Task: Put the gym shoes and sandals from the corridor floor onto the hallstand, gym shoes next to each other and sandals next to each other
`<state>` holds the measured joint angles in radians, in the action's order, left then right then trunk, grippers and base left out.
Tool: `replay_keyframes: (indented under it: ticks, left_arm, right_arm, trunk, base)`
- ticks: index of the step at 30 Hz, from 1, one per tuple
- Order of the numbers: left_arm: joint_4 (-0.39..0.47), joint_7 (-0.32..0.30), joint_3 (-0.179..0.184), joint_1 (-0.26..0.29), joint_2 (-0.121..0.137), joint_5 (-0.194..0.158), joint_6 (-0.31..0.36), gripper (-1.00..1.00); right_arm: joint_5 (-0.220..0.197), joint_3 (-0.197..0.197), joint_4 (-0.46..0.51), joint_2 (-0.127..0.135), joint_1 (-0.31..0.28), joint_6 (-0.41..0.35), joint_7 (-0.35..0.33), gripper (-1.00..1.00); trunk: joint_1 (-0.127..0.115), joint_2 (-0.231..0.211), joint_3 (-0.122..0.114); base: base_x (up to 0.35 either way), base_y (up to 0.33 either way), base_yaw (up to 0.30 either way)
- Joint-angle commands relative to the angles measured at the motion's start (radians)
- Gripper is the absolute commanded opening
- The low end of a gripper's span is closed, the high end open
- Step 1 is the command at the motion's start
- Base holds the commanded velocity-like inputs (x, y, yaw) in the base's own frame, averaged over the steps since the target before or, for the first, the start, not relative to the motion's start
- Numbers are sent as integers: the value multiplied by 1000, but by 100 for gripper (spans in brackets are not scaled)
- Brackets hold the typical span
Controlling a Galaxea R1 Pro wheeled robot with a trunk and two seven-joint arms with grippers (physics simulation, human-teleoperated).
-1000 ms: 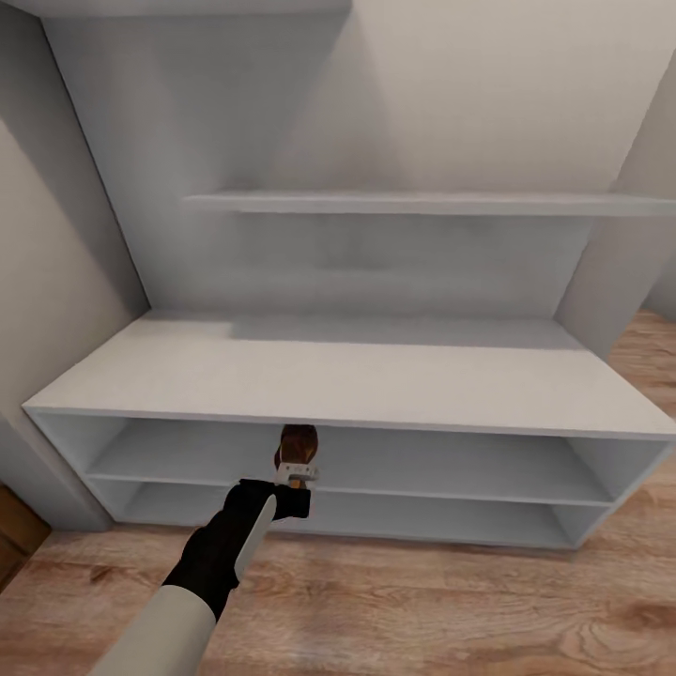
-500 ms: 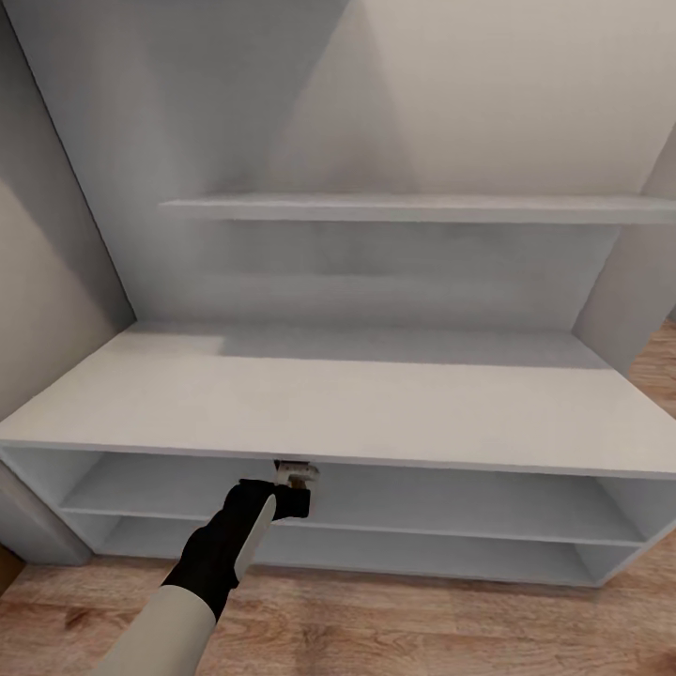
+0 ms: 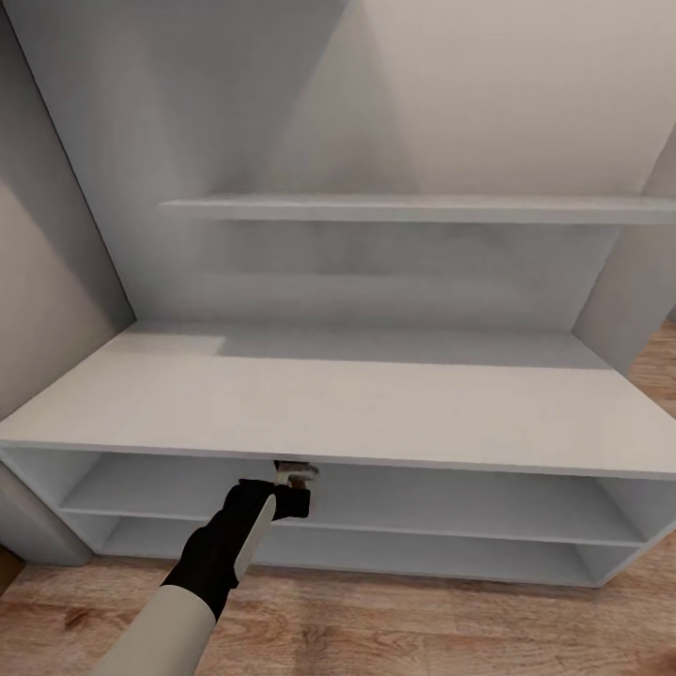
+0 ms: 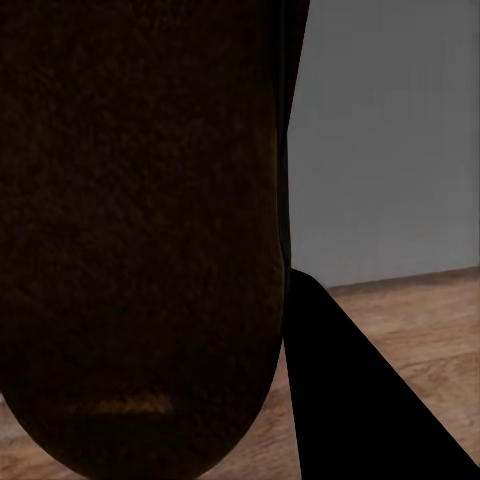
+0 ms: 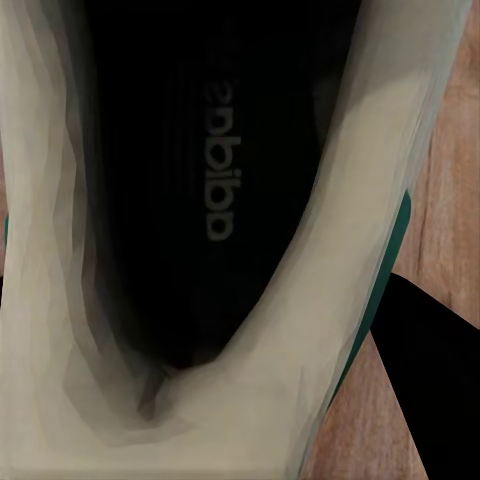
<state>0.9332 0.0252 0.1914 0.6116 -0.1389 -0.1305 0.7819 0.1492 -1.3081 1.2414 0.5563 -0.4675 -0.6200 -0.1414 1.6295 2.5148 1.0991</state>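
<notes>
The light-grey hallstand (image 3: pixel 376 404) fills the head view, with its bench top, two cubby tiers and a slab shelf (image 3: pixel 413 207) above. My left gripper (image 3: pixel 296 472) reaches into the mouth of the upper cubby, just under the bench top's front edge, which hides its tips. It is shut on a brown sandal (image 4: pixel 140 250), whose dark sole looms close in the left wrist view beside a black finger (image 4: pixel 350 400). In the right wrist view a white gym shoe (image 5: pixel 340 230) with a green stripe and dark insole sits against a black finger (image 5: pixel 430 390) of my right gripper.
Brown wood-plank floor (image 3: pixel 422 620) runs in front of the hallstand. Grey walls close in on the unit's left (image 3: pixel 56 282) and right (image 3: pixel 638 282). The lower cubby tier (image 3: pixel 376 554) sits just above the floor.
The head view moved in closer over the hallstand a second ago. The sandal's brown tip, then visible at the cubby mouth, is now hidden under the bench top. Nothing moved in the last half second.
</notes>
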Motion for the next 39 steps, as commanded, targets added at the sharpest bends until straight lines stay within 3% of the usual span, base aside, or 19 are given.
replay_keyframes:
  ticks: [1, 2, 3, 19, 39]
  left_arm:
    - [1, -1, 0, 0, 0, -3, 5, -100]
    - [1, -1, 0, 0, 1, -3, 5, -100]
    - [2, -1, 0, 0, 1, -3, 5, 100]
    - [3, -1, -3, 0, 1, -3, 5, 100]
    - [3, -2, -3, 0, 1, -4, 5, 100]
  right_arm:
    - [10, -2, 1, 0, -1, -4, -8, -100]
    - [10, -2, 1, 0, -1, -4, -8, -100]
    - [10, -2, 1, 0, -1, -4, -9, -100]
    - [10, -2, 1, 1, -1, -4, -9, -100]
    - [10, -2, 1, 1, -1, -4, -9, -100]
  trunk:
    - [0, 0, 1]
    - [0, 0, 1]
    - [0, 0, 1]
    - [0, 0, 1]
    - [0, 0, 1]
  base:
    - [0, 0, 0]
    - [0, 0, 0]
    - [0, 0, 0]
    - [0, 0, 0]
    - [-324, 0, 0]
